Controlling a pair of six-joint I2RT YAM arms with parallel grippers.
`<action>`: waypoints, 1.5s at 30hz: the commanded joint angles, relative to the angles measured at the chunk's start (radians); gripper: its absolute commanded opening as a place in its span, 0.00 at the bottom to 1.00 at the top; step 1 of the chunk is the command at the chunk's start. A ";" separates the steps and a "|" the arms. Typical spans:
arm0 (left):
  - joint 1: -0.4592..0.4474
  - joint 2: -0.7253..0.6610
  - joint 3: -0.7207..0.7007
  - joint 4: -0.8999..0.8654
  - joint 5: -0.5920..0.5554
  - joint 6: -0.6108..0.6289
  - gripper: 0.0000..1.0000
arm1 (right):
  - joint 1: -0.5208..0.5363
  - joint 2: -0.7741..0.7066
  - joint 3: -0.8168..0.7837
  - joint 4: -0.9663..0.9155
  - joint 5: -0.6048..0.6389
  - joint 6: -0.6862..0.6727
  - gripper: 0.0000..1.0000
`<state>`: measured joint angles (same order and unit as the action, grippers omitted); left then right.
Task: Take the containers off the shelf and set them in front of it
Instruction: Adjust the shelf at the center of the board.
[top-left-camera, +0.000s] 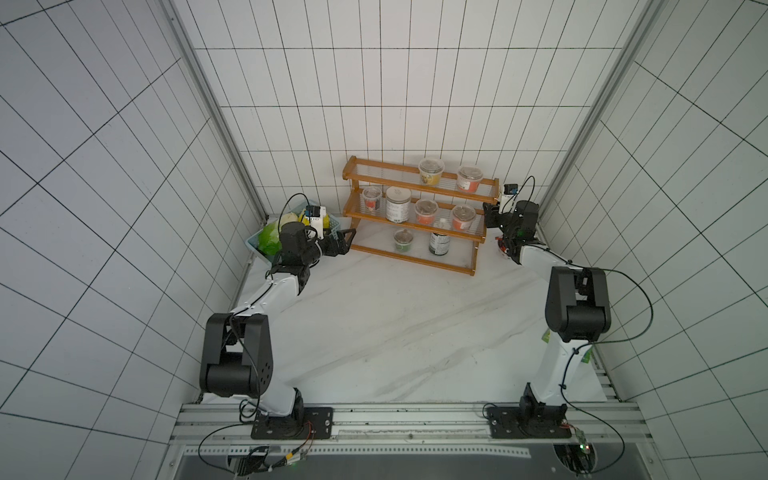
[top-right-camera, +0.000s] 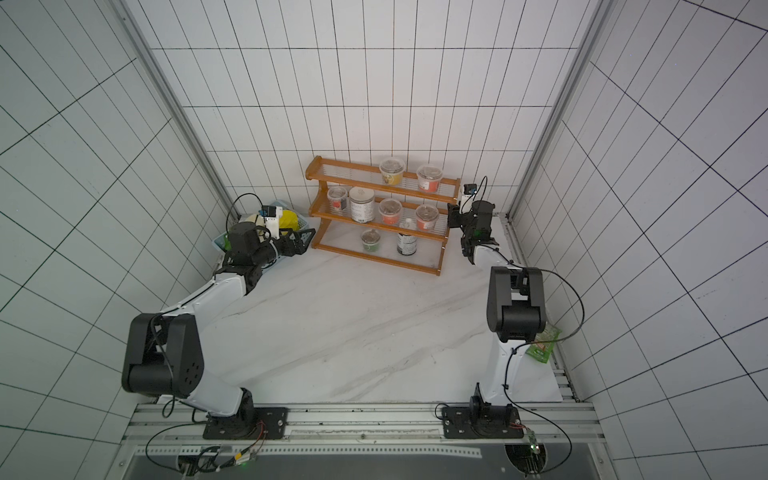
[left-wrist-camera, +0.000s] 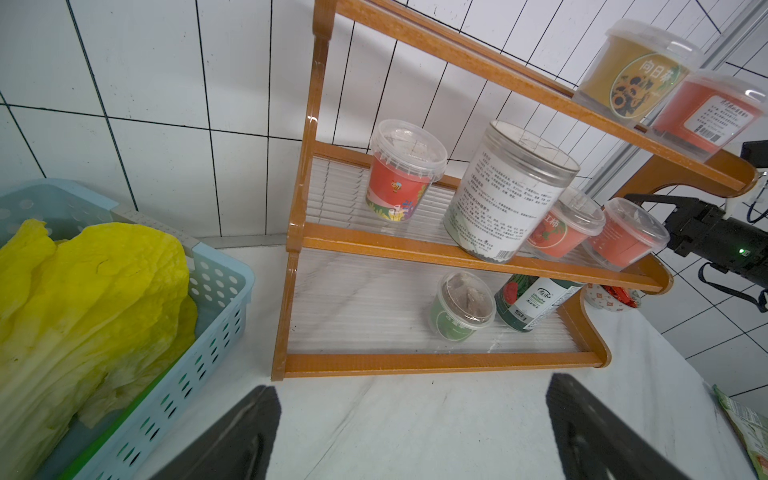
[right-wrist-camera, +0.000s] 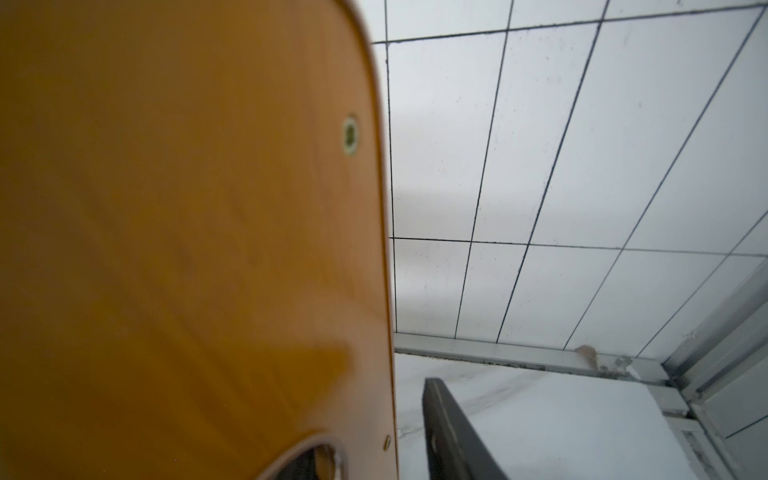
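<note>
The shelf (top-left-camera: 411, 259) stands at the back of the table, an orange-brown three-tier rack. Its top tier holds a yellow cup (top-left-camera: 431, 171) and a red cup (top-left-camera: 469, 179). On the middle tier are a small red cup (top-left-camera: 371, 198), a white-labelled jar (top-left-camera: 398, 203) and two red cups (top-left-camera: 426, 211). A green cup (top-left-camera: 403, 241) and a dark jar (top-left-camera: 439, 241) sit on the bottom tier. My left gripper (top-left-camera: 347, 241) hangs open and empty just left of the shelf's foot. My right gripper (top-left-camera: 490, 215) is at the shelf's right side panel (right-wrist-camera: 208, 249). One finger (right-wrist-camera: 453, 440) shows beside the panel; the other is hidden.
A light blue basket (top-left-camera: 254, 243) with yellow-green cabbage sits under my left wrist, close to the shelf's left end. A small bowl (left-wrist-camera: 611, 297) with a red packet stands just right of the shelf's right end. A green packet (top-right-camera: 542, 345) lies by the right arm. Tiled walls close in.
</note>
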<state>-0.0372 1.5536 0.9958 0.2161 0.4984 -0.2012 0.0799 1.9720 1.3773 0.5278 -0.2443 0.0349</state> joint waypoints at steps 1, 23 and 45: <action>0.005 0.014 0.022 -0.012 -0.001 0.016 0.98 | -0.008 0.017 0.041 0.032 -0.020 -0.001 0.33; -0.023 0.062 0.129 -0.151 -0.212 0.073 0.98 | -0.018 -0.130 -0.119 0.048 -0.244 -0.024 0.12; -0.050 0.265 0.321 -0.186 -0.339 0.092 0.60 | -0.041 -0.192 -0.184 -0.008 -0.412 -0.046 0.12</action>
<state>-0.0841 1.7947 1.2869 0.0387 0.1902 -0.1097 0.0376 1.8099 1.1831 0.5213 -0.5312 0.0025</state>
